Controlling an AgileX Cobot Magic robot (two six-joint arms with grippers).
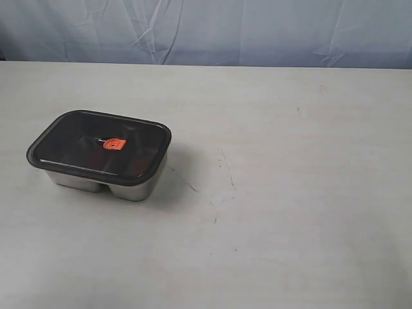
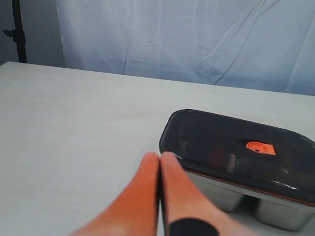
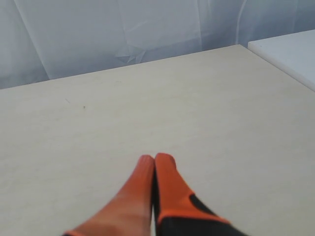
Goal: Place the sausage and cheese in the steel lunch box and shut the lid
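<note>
Steel lunch box (image 1: 138,187) sits near the left edge of the bench (image 1: 290,193) with the lid (image 1: 77,138) seated on it, so the job looks done. Sausage and cheese cannot be made out through the dark lid. Left gripper (image 2: 160,157), pressed together and empty, is held high above the table, back from the box; right gripper (image 3: 155,160), likewise closed on nothing, is well apart.

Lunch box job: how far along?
Done, apparently: dark translucent lid sits on the shiny steel lunch box. No sausage or cheese loose on the table; tinted lid hides the contents. In hand: nothing, left tool and right tool shut, empty. Left: nothing visible.
</note>
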